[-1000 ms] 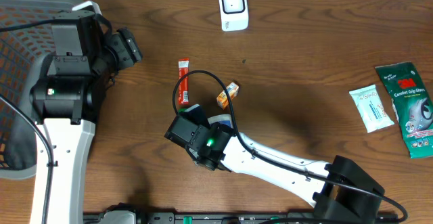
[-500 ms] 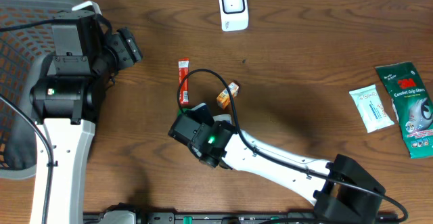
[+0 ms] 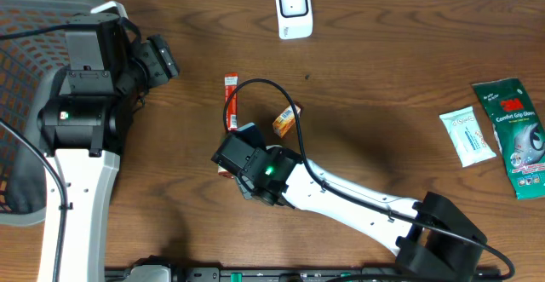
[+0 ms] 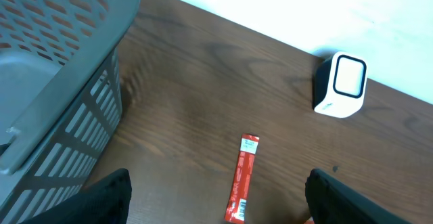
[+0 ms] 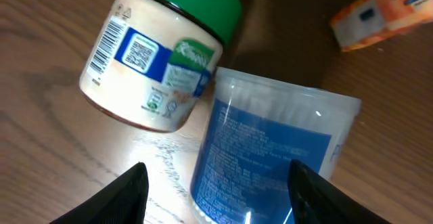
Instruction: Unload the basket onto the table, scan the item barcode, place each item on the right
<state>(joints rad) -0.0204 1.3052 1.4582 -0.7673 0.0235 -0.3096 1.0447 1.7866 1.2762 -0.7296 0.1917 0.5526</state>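
Basket (image 3: 17, 103): grey mesh, at the table's far left, close beside the left arm.
Left gripper (image 4: 218, 183): fingers spread wide with nothing between them, hanging over bare wood next to the basket.
Red stick sachet (image 3: 230, 103): flat on the wood, between the two arms, apart from both grippers.
Jar (image 5: 159, 61): cream body and green lid, lying on its side with a barcode facing up, its lid end against the tub's far corner.
Tub (image 5: 270, 149): clear with a blue printed label, lying on the table directly under the right gripper.
Right gripper (image 5: 220, 197): jaws apart, straddling the near end of the tub. One finger stands clear of its side with wood showing between, so nothing is held.
Orange packet (image 3: 287, 120): small, just beyond the tub, not touching it.
Scanner (image 3: 293, 9): white, upright at the table's far edge, well apart from the tub and the right gripper.
Wipes pack (image 3: 467, 137): white, far right.
Green glove pack (image 3: 515, 137): just beside the wipes pack, at the right edge.
Table (image 3: 383, 77): dark brown wood grain.
Wall (image 4: 304, 7): plain white, behind the table's far edge.
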